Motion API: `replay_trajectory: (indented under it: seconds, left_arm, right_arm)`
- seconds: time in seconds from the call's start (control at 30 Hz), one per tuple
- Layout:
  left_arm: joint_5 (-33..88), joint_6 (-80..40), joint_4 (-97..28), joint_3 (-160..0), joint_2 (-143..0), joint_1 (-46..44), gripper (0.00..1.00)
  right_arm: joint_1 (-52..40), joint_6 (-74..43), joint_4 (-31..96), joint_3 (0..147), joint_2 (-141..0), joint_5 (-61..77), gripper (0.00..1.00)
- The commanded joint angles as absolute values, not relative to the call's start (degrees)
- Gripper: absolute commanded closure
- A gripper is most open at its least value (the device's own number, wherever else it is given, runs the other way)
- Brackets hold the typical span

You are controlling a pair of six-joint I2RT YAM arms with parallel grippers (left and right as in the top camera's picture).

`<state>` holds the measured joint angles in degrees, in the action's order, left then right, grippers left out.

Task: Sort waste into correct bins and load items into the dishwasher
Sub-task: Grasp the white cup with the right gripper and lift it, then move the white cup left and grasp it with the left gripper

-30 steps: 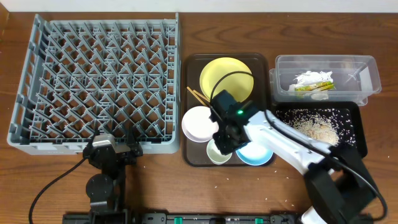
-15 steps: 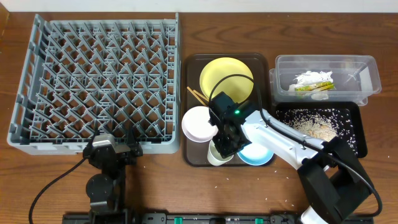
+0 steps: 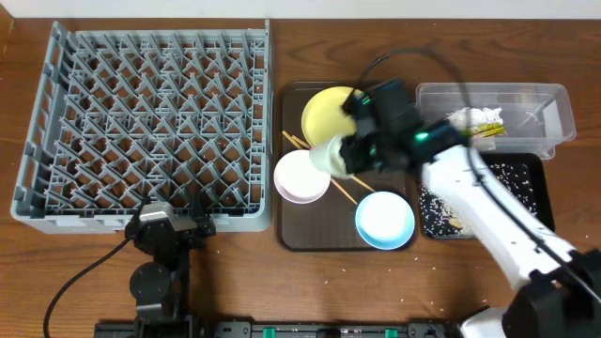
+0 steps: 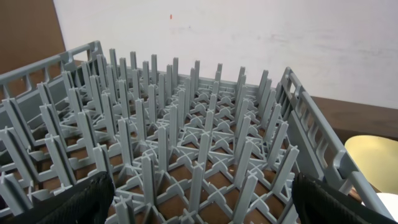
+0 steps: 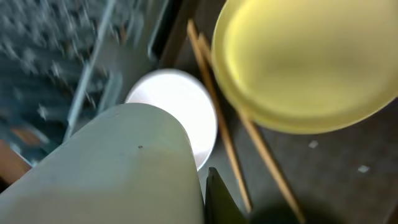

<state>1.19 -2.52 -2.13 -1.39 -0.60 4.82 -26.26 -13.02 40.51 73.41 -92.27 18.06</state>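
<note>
My right gripper is shut on the small white cup and holds it tilted above the brown tray, between the white bowl and the yellow plate. In the right wrist view the cup fills the lower left beside one dark finger, with the white bowl, the plate and the chopsticks below. The light blue bowl sits at the tray's front right. The chopsticks lie partly under the cup. My left gripper is open at the grey dish rack's front edge.
The brown tray holds the dishes. The clear tub at the back right holds a crumpled napkin and a yellow-green wrapper. The black tray in front of it holds rice, partly hidden by my right arm.
My right gripper has lifted the cup from the tray's front and swung it back toward the yellow plate. The light blue bowl is now uncovered. The left arm has not moved.
</note>
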Motion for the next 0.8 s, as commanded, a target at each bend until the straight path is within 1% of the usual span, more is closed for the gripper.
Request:
replay_trajectory:
  seconds: [0.0, 0.13, 0.5, 0.57, 0.67, 0.77]
  left_arm:
    - [0.45, -2.00, -4.12, -0.23, -0.23, 5.02, 0.08]
    - [0.45, -2.00, -4.12, -0.23, -0.23, 5.02, 0.08]
    - [1.04, -2.17, -3.33, -0.23, -0.23, 5.02, 0.07]
    - [5.17, -2.61, -0.60, -0.23, -0.23, 5.02, 0.07]
    - [15.55, -3.46, 4.32, -0.23, -0.23, 5.02, 0.08]
    - [18.20, -8.88, 9.50, -0.40, -0.34, 5.04, 0.08]
  right_arm:
    - [-22.33, -13.23, 39.40, 73.91, -92.16, 26.26, 0.99]
    - [-20.95, -13.21, 39.42, 73.91, -92.16, 27.29, 0.99]
    - [-20.95, -13.19, 38.52, 73.91, -92.16, 27.53, 0.99]
    - [-20.97, -13.19, 38.35, 73.91, -92.16, 27.79, 0.99]
    - [-20.97, -12.95, 38.09, 73.91, -92.16, 28.16, 0.99]
    - [-20.95, -12.97, 37.41, 73.91, -92.16, 28.73, 0.99]
